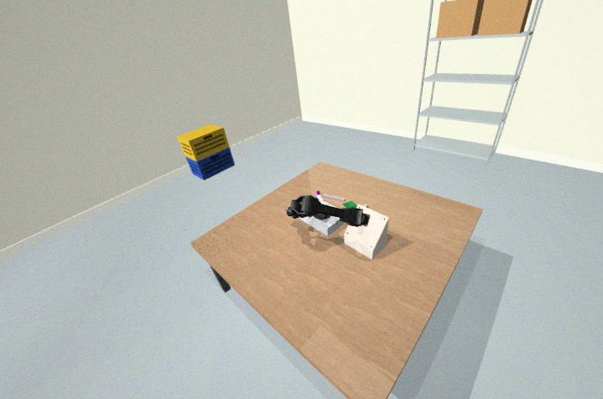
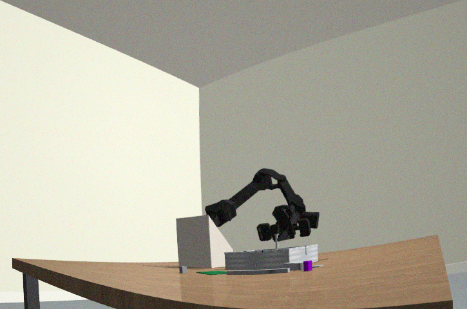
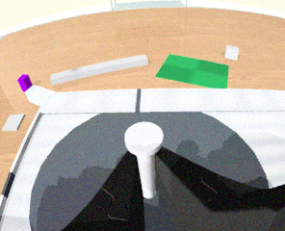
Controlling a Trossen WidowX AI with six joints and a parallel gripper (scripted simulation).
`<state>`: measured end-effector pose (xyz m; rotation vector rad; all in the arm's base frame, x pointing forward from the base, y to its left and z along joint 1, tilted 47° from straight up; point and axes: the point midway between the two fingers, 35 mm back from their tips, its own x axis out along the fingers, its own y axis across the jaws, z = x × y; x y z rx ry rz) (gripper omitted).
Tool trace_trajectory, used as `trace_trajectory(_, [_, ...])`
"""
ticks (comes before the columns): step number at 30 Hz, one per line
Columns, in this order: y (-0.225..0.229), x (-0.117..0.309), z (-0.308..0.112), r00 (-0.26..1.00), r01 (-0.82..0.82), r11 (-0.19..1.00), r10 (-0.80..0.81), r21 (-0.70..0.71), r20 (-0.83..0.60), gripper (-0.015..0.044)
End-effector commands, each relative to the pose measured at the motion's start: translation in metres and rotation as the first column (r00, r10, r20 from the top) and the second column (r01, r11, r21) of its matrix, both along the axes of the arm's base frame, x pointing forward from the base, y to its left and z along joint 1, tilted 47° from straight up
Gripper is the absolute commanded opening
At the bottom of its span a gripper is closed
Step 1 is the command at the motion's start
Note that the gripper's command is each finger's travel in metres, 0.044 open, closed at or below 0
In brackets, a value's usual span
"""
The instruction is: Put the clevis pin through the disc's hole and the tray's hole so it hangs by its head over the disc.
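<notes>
Fingers (image 2: 276, 233) pinching the pin (image 2: 276, 241) (image 3: 147, 166) by its shank, head up, shank pointing down; 1 pin, 1 arm. In the wrist view the head sits just above the fingers, the lower end showing past them over the disc (image 3: 80, 144). Exterior view: the pin's lower end comes down at the top of the tray (image 1: 324, 227) (image 2: 257, 259) (image 3: 94, 101); whether the tip is clear of the disc, resting on it or a little way into the hole, cannot tell, both holes are hidden. Disc looks flat inside the rim.

Tray stands on the bench (image 1: 348, 301) (image 2: 131, 279) (image 3: 195, 29), far nearer its back corner than the front one in the top view, beside the pale wedge-shaped block (image 1: 368, 235) (image 2: 194, 242).

Key relation: pin's long axis close to upright, tip below the fingers, disc right underneath. Step judged as lining up or starting the insertion; head not seated. Next move likely needs small sideways corrections over the 2 holes, then straight down, keeping the axis vertical. Risk: tip catches the disc and slides it off the tray's hole, or the fingers meet the disc before the head does. Release and retreat remain.
</notes>
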<state>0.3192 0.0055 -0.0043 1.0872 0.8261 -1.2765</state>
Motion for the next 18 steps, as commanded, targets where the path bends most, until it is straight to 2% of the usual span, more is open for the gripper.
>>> trace_trajectory(1, [0.0008, 0.0025, 0.001, 1.0, -0.003, 1.0, 0.003, 0.003, 0.003, 0.0])
trace_trajectory(18, [0.0014, 0.0055, 0.0023, 1.0, -0.003, 1.0, 0.003, 0.003, 0.003, 0.0])
